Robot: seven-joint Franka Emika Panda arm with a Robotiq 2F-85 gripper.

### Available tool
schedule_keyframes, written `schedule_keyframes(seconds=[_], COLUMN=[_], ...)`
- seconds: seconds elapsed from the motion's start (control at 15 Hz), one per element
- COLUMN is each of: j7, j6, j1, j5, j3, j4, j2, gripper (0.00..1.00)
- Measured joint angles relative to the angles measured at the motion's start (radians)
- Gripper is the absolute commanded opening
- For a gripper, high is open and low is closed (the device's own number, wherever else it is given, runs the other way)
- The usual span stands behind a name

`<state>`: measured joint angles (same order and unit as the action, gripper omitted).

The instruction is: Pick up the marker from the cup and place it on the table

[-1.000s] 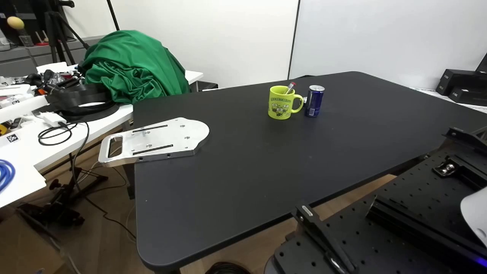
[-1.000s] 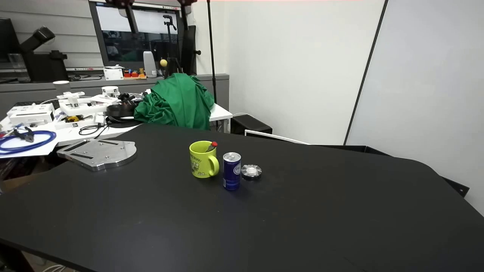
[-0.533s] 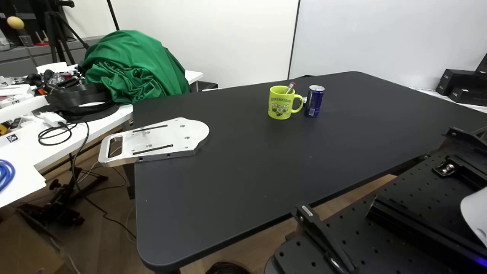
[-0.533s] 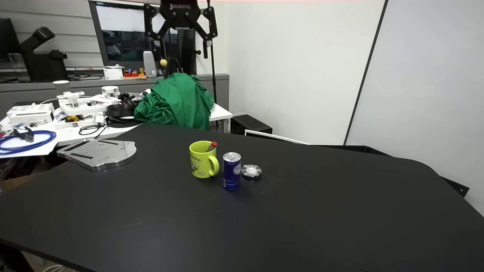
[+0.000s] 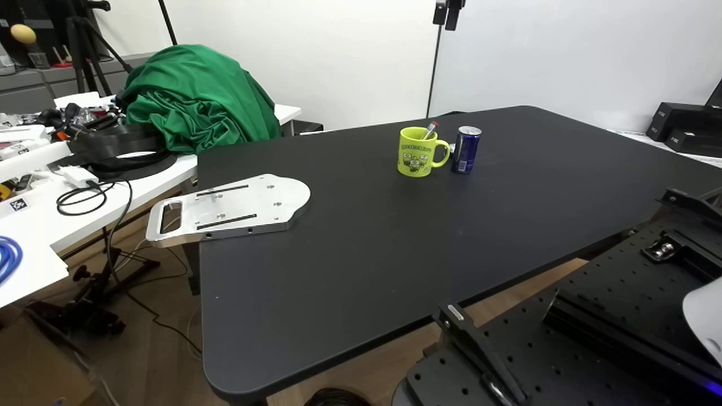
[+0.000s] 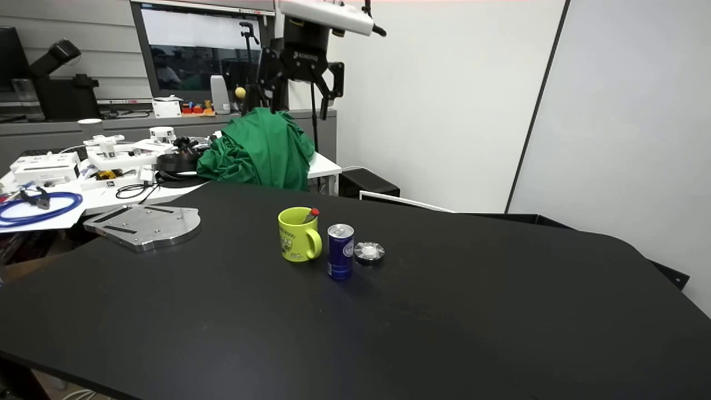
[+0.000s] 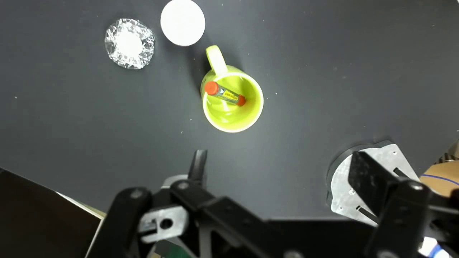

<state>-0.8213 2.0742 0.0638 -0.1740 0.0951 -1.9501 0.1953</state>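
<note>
The yellow-green cup [image 5: 410, 160] stands upright on the black table [image 5: 350, 270]; it also shows in an exterior view [image 6: 293, 243] and the wrist view [image 7: 226, 123]. The marker [image 7: 229, 95] leans inside the cup, with red ends and a grey body with a yellow label. Its red end sticks out above the rim beside the handle, in both exterior views [image 5: 431, 127] [image 6: 312, 214]. My gripper [image 6: 299, 112] is open and empty, high above the table. In the wrist view my gripper [image 7: 279, 156] has its fingers wide apart, with the cup ahead of them.
A blue can [image 6: 340, 253] stands close to the cup's handle. A shiny wrapped disc [image 7: 129, 44] lies beside the can. A metal plate [image 5: 242, 206] overhangs the table's edge. A green cloth [image 5: 197, 96] lies on the cluttered white table [image 5: 56, 223].
My gripper has come down and to the right in an exterior view, still open. Its fingertips have entered another exterior view from the top. Cup and marker have not moved.
</note>
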Motion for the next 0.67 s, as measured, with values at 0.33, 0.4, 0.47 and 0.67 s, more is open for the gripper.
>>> schedule_keyframes(seconds=[0.33, 0.4, 0.47, 0.67], j7=[-0.116, -0.121, -0.122, -0.121], j6=[-0.024, -0.025, -0.025, -0.029], j1=[0.098, 0.111, 0.121, 0.137], j5=[-0.095, -0.108, -0.122, -0.154], j3=[-0.016, -0.023, -0.029, -0.05], j4=[0.094, 0.104, 0.111, 0.117], j2=[0.139, 0.161, 0.18, 0.223], gripper=[1.0, 1.0, 1.0, 1.0])
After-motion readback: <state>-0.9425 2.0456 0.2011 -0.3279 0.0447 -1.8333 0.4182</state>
